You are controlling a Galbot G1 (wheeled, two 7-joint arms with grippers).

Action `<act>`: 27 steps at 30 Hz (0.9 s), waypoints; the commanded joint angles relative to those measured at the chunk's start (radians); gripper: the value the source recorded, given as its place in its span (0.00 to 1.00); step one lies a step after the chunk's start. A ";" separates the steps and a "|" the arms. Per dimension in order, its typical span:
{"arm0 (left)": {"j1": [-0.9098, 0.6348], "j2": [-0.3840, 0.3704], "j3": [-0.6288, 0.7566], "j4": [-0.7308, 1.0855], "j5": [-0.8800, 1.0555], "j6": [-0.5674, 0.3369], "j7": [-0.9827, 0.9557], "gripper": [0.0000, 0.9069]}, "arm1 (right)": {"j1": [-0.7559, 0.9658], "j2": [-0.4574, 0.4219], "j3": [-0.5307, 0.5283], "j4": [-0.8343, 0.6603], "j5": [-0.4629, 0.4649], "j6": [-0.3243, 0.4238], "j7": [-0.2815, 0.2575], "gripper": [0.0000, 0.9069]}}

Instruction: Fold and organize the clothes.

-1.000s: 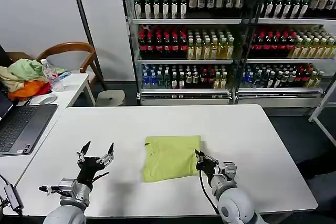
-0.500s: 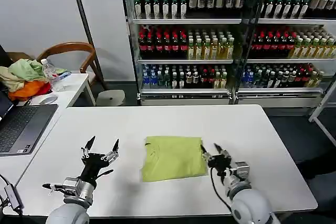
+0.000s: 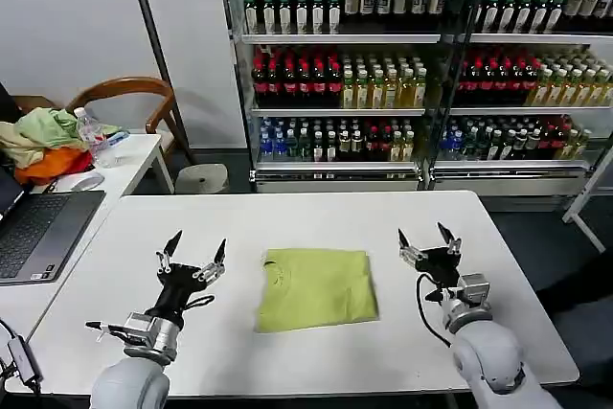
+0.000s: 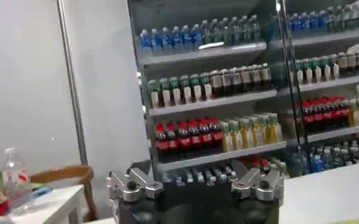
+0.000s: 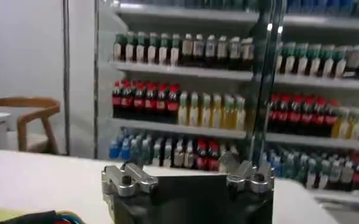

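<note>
White table [image 3: 287,222], folded T-shirt [image 3: 316,288], spread-fingered left gripper [image 3: 194,255], right gripper [image 3: 427,238]

arms: pale grey rounded shells | left end effector [image 3: 195,252], right end effector [image 3: 427,238]: black, silver-jointed | cables: black

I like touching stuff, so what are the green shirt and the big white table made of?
The lime T-shirt looks like soft, matte knit cloth, probably cotton: it lies folded flat with gentle creases and no shine. The table looks like a hard, smooth white board, maybe laminate or painted wood; its top is flat and even. Both grippers, left gripper and right gripper, hover open beside the shirt.
</note>
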 commanded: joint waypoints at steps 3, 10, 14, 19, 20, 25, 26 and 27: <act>-0.018 0.019 -0.012 0.032 0.035 -0.067 0.022 1.00 | 0.073 0.022 0.011 -0.104 -0.119 0.119 -0.044 1.00; -0.018 0.032 -0.028 0.061 0.035 -0.106 0.026 1.00 | 0.087 0.045 -0.013 -0.127 -0.144 0.137 -0.053 1.00; -0.023 0.033 -0.040 0.075 0.032 -0.115 0.026 1.00 | 0.089 0.041 -0.024 -0.126 -0.147 0.135 -0.050 1.00; -0.046 0.033 -0.031 0.077 0.030 -0.109 0.027 1.00 | 0.103 0.030 -0.024 -0.120 -0.167 0.123 -0.052 1.00; -0.049 0.033 -0.028 0.079 0.031 -0.109 0.029 1.00 | 0.106 0.030 -0.024 -0.123 -0.176 0.129 -0.052 1.00; -0.070 0.034 -0.024 0.089 0.032 -0.113 0.033 1.00 | 0.119 0.031 -0.020 -0.145 -0.184 0.143 -0.056 1.00; -0.075 0.034 -0.027 0.092 0.033 -0.114 0.033 1.00 | 0.120 0.030 -0.019 -0.148 -0.186 0.145 -0.057 1.00; -0.080 0.035 -0.029 0.095 0.033 -0.116 0.032 1.00 | 0.120 0.027 -0.018 -0.151 -0.189 0.145 -0.059 1.00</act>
